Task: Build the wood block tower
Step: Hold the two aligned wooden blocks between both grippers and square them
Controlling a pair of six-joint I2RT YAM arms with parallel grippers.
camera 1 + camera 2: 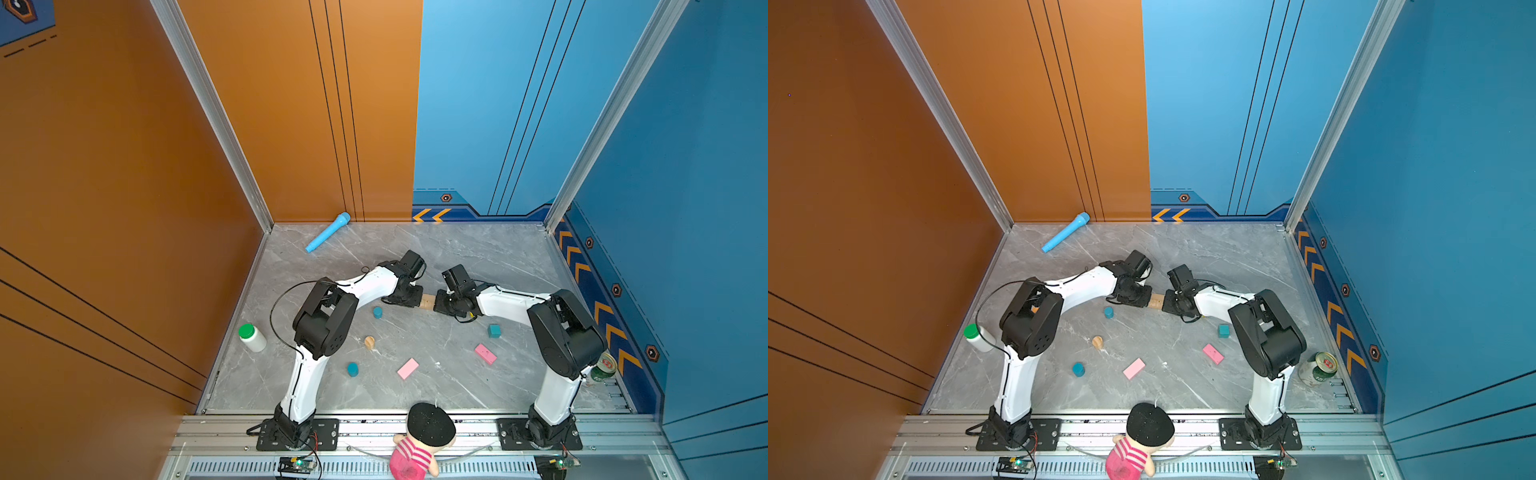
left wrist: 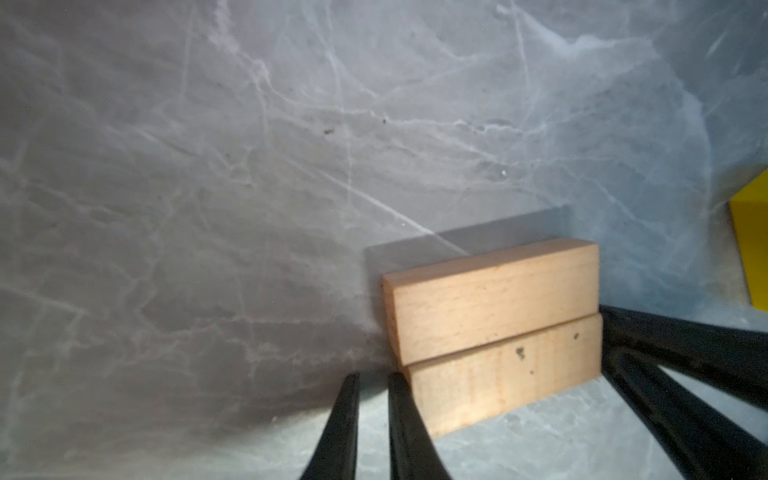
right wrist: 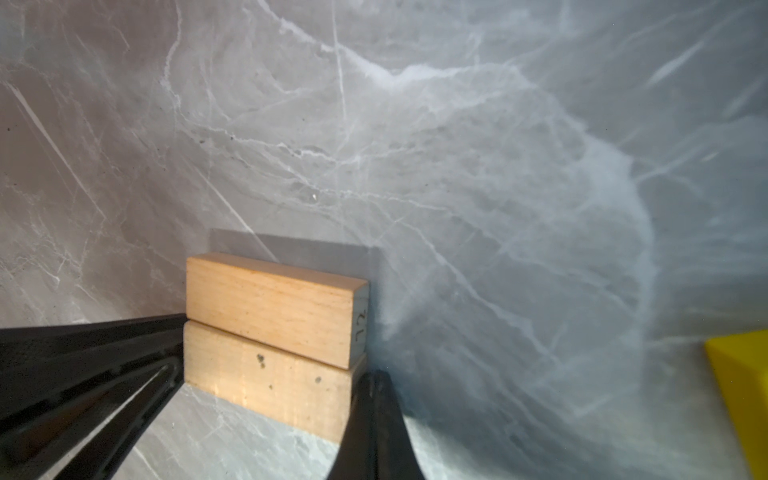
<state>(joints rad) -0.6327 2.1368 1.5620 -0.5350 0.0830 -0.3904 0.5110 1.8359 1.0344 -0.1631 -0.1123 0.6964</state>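
Observation:
Two tan bars (image 2: 494, 320) (image 3: 270, 316) lie pressed together along their long faces on the grey table (image 1: 428, 301); whether one is on top of the other I cannot tell. My left gripper (image 2: 371, 380) is at one end of them, jaws a narrow gap apart with nothing between. My right gripper (image 3: 376, 380) is shut, its tips touching the opposite end. A yellow block (image 3: 739, 395) lies nearby. Loose on the table are two pink bars (image 1: 407, 368) (image 1: 485, 353), two blue cylinders (image 1: 377, 312) (image 1: 353, 369), a tan cylinder (image 1: 369, 342) and a teal cube (image 1: 494, 331). No tower shows.
A light-blue toy microphone (image 1: 328, 232) lies at the back left. A white bottle with a green cap (image 1: 252, 337) stands by the left wall, and a can (image 1: 602, 368) lies by the right wall. A pink-striped doll (image 1: 419, 440) sits on the front rail.

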